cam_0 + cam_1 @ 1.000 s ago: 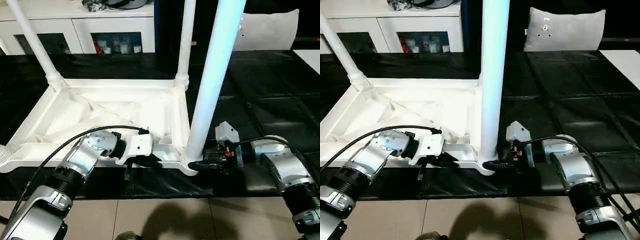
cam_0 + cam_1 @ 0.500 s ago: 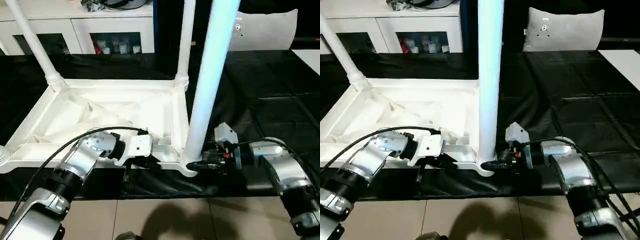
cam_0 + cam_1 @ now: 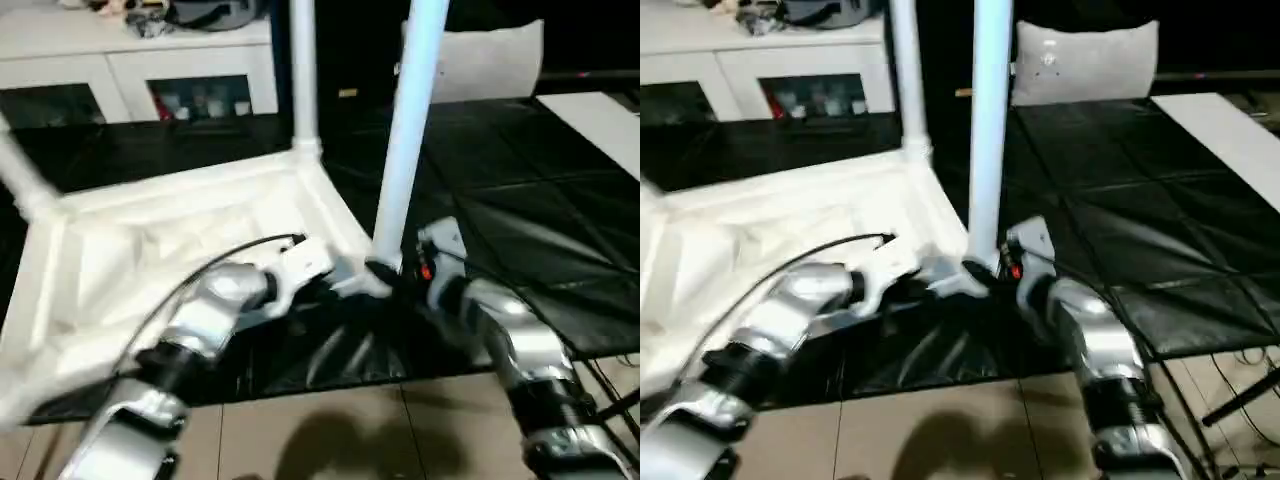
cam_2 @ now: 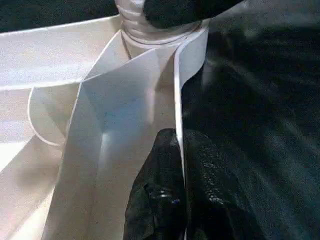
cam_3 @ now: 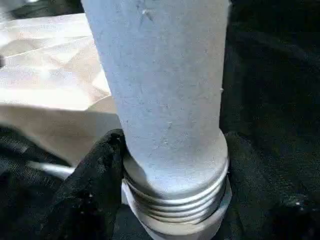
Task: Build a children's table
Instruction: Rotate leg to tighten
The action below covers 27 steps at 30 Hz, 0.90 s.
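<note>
Table top [image 3: 150,235]: upside down on the black mat [image 3: 500,190].
Left gripper [image 4: 180,185]: pinching the top's near rim.
Right gripper [image 5: 170,175]: clamped around near-corner leg [image 3: 405,140], upright in its socket.

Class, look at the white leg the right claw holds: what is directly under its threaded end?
Under the leg sits the round corner socket of the upturned table top. The thread's last turns still show above its rim. The right claw grips the leg's base. The socket's inside is hidden.
</note>
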Available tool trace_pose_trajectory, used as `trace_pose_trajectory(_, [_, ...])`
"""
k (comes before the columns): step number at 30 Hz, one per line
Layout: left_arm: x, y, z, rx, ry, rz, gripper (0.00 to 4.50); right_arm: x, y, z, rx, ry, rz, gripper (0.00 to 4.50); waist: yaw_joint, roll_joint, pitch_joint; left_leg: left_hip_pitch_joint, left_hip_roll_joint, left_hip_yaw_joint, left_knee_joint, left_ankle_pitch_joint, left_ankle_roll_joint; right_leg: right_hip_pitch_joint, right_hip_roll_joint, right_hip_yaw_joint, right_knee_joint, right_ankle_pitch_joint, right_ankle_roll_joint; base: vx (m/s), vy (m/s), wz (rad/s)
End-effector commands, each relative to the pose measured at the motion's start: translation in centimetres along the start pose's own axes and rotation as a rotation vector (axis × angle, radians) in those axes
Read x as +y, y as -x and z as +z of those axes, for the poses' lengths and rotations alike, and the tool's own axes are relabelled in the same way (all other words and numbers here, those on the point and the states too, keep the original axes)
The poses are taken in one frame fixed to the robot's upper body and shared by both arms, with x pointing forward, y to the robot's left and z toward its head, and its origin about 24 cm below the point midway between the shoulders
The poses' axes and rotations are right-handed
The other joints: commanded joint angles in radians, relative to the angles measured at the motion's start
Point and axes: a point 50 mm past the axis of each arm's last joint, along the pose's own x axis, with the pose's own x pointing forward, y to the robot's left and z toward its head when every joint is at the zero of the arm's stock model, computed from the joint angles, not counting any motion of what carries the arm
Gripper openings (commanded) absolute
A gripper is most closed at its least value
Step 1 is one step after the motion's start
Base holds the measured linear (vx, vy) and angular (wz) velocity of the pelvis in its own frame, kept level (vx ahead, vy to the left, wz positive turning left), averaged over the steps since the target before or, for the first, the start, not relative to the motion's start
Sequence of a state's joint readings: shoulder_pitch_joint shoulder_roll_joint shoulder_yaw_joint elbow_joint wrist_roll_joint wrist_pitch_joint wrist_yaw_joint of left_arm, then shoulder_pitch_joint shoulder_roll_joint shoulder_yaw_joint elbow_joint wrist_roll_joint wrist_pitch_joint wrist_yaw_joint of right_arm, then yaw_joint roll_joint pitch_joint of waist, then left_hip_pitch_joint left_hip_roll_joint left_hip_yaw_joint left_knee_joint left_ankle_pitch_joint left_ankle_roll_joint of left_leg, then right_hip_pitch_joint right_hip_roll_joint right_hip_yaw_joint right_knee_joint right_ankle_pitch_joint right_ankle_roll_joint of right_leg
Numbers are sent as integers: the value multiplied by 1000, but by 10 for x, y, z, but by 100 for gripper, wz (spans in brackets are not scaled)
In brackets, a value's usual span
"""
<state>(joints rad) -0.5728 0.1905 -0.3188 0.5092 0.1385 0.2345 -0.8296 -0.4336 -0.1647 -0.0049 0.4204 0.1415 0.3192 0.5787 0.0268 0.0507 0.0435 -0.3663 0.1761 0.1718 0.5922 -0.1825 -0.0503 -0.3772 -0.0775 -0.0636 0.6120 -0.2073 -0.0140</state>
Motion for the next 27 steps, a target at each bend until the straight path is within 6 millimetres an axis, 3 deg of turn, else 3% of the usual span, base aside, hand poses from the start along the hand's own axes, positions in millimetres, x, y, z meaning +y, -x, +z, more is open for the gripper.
trace_pose_trajectory(1, [-17, -25, 24, -42, -38, -24, 0, 40, -26, 0, -16, -28, 124, 323, 4, -11, -53, 8, 48, -20, -78, -266, 16, 30, -73, 48, -92, -271, -196, 0, 0, 0])
trace_pose_trajectory(6, [-13, -20, 14, 0, -66, -11, 0, 34, -19, 4, -70, 1, 119, 375, 12, -11, -58, 0, 48, -18, -73, -187, 54, 36, -71, 46, -83, -157, -212, 0, 0, 0])
trace_pose_trajectory(12, [-6, -7, 0, 33, -123, -36, 0, 12, 0, -2, -74, 42, 90, 435, 16, -10, -57, 0, 50, -18, -74, -199, 63, 38, -73, 45, -84, -167, -213, 0, 0, 0])
trace_pose_trajectory(17, [-2, 1, -7, 53, -143, -71, 0, -2, 15, -1, -75, 97, 122, 447, 18, -9, -58, -1, 51, -17, -71, -174, 76, 39, -72, 44, -78, -105, -235, 0, 0, 0])
trace_pose_trajectory(27, [-4, 19, -15, 55, -235, -269, 0, -21, 45, 7, 38, 263, 351, 447, 33, -11, -57, 2, 55, -15, -70, -196, 79, 38, -72, 43, -79, -135, -242, 0, 0, 0])
